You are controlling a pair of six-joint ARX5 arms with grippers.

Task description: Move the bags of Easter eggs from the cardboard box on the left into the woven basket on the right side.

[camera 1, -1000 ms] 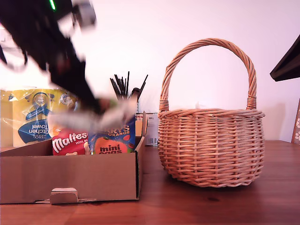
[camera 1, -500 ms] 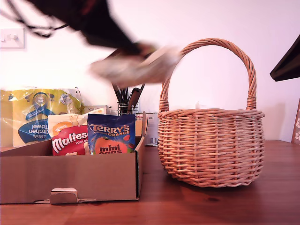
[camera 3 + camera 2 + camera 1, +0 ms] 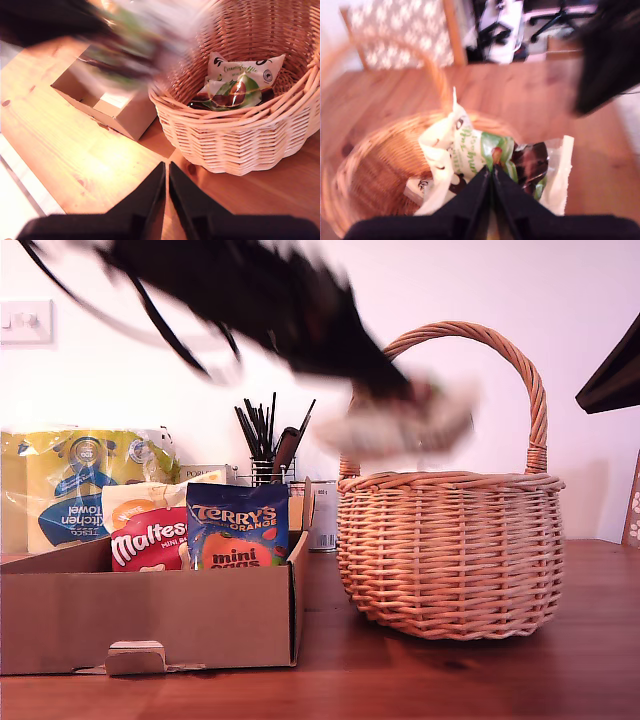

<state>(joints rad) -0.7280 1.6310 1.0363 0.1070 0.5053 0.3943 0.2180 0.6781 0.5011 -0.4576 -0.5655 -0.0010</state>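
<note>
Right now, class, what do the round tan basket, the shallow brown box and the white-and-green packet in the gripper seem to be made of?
The round tan basket: woven wicker, with visible interlaced strands. The shallow brown box: matt cardboard, with a cut edge and tab. The white-and-green packet held by my first gripper: probably glossy plastic film, crinkled and shiny.

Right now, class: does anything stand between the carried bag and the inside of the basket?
Nothing visible does. My first gripper holds the white-and-green bag above the open woven basket, beside its arched handle.
</note>
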